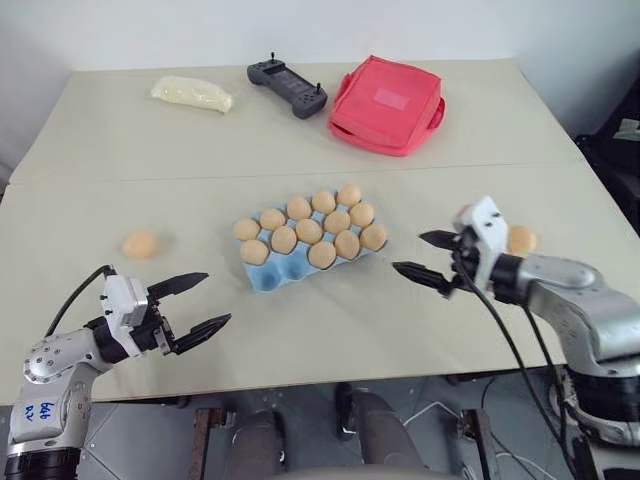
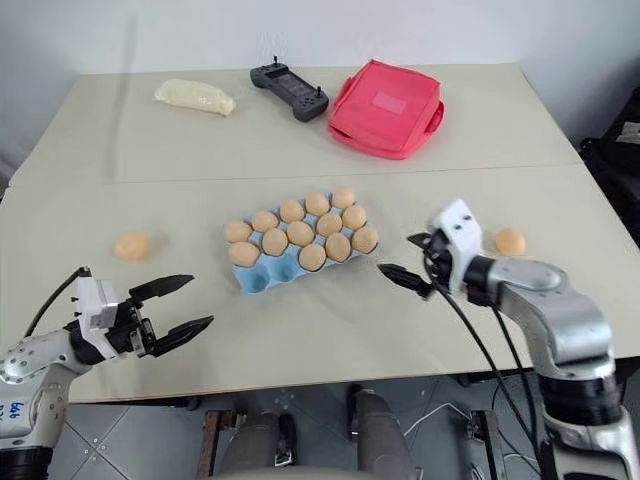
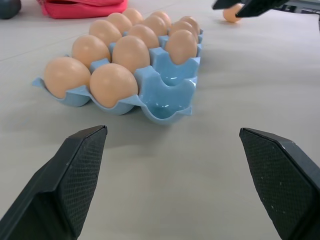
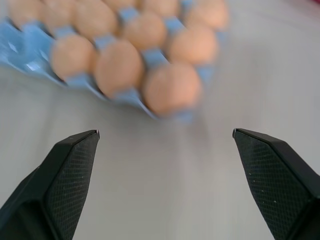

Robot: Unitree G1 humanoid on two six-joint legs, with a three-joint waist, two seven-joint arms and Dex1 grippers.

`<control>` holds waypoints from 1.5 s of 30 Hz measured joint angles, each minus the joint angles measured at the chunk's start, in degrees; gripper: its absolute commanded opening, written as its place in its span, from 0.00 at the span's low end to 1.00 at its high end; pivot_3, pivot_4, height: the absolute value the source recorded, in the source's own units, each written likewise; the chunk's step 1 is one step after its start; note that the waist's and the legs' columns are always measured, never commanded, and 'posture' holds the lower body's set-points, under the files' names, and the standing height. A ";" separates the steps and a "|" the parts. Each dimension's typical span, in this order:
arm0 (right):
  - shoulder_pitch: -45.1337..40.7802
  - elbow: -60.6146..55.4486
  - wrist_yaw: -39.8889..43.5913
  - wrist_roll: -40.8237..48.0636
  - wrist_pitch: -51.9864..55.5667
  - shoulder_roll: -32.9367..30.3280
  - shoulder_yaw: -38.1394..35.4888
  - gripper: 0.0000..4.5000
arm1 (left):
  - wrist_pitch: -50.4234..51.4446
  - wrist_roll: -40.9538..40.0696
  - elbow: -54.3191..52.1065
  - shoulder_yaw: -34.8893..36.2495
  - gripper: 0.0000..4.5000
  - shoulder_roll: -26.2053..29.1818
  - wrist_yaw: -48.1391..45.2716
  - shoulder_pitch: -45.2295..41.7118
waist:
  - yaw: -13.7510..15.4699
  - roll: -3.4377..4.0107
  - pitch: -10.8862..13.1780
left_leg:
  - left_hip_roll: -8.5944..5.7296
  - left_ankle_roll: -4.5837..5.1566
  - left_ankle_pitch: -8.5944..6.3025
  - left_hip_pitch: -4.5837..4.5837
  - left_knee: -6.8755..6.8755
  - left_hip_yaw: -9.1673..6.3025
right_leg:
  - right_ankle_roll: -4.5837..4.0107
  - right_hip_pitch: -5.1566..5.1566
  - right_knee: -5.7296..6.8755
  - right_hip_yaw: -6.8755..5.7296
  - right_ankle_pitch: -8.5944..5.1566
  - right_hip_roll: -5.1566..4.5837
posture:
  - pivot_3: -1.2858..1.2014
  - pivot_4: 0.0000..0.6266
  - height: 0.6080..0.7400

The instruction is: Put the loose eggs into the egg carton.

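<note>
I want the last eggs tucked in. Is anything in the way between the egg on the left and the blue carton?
Nothing visible. Only bare table lies between the left loose egg and the egg carton, whose near-left cups look empty.

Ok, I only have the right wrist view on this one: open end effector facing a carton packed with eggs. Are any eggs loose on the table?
Observer: Yes, two. The right-hand egg lies on the table beside the right arm, on the robot's right of the carton.
Operator: And the second one?
Observer: The left-hand egg lies on the robot's left of the carton, just beyond the left end effector, which is open and empty.
Operator: Is there room for both?
Observer: Yes. Two empty cups sit at the carton's corner nearest the left end effector; every other cup holds an egg.
</note>
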 measured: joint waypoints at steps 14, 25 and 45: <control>21.87 -3.42 -0.26 2.16 -0.27 -4.90 -17.65 0.99 | 0.78 0.00 0.71 -1.61 1.00 -0.31 -0.42 -3.64 | 0.03 -0.02 -0.01 | -0.05 0.05 0.03 0.05 0.01 0.07 | 0.13 0.09 -0.15 0.07 0.07 0.11 | 0.52 0.24 1.00; 14.48 6.53 -10.45 -1.70 -5.31 -1.77 -19.35 0.99 | 1.48 0.00 0.20 -2.09 1.00 -1.23 0.23 -4.07 | 0.02 -0.03 -0.02 | -0.19 0.13 0.07 0.04 0.00 0.01 | 0.20 0.08 -0.20 0.30 0.14 0.12 | 0.52 0.24 1.00; -14.50 46.01 -19.79 -12.82 -20.24 2.12 -7.93 0.96 | 1.36 0.01 -2.41 -2.01 1.00 -2.82 2.65 -1.15 | -0.31 -0.02 -0.02 | -0.28 0.29 0.17 0.02 0.05 0.11 | 0.22 0.05 -0.18 0.45 0.36 0.06 | 0.52 0.24 1.00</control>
